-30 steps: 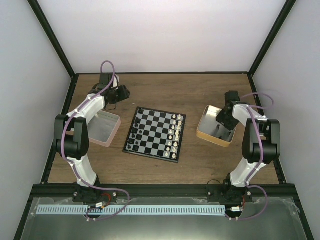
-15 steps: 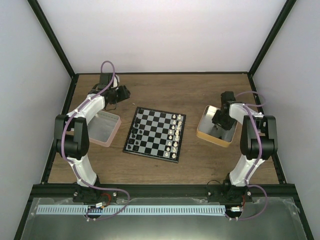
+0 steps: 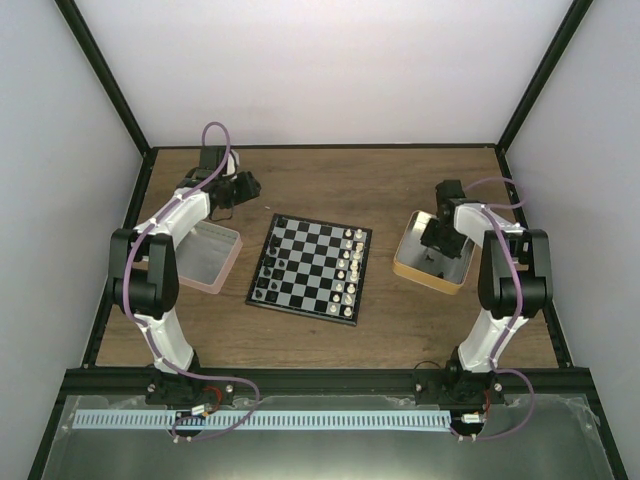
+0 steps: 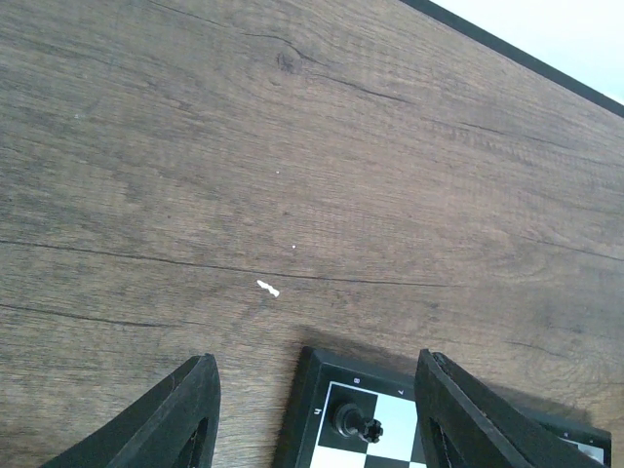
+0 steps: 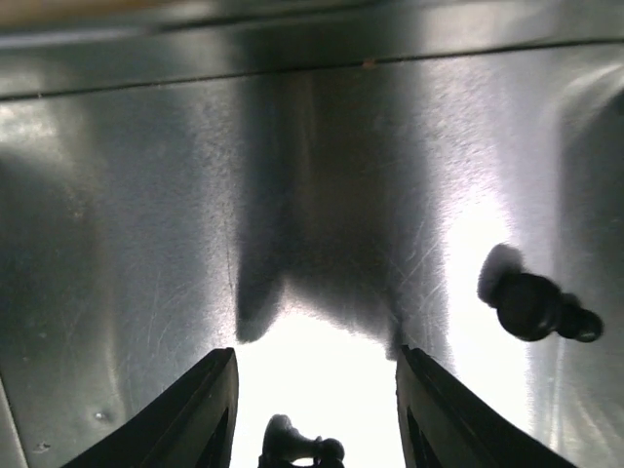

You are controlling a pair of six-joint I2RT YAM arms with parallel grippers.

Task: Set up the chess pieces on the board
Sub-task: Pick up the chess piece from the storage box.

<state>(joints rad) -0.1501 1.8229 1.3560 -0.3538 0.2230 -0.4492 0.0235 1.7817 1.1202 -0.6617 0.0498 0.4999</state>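
The chessboard (image 3: 312,268) lies mid-table, with black chessmen along its left side and white ones along its right. Its far-left corner shows in the left wrist view (image 4: 322,390) with one black piece (image 4: 355,421) on the corner square. My left gripper (image 3: 238,187) hovers open and empty above the bare wood just beyond that corner. My right gripper (image 3: 438,238) is open inside the tan tray (image 3: 405,262). In the right wrist view one dark piece (image 5: 297,448) lies on its side between the open jaws, and another dark piece (image 5: 534,307) lies to the right on the tray's metal floor.
A pink-rimmed box (image 3: 208,256) stands left of the board under the left arm. Black frame rails and white walls close in the table.
My right gripper has moved slightly left inside the tan tray. The left arm and the board pieces have not moved.
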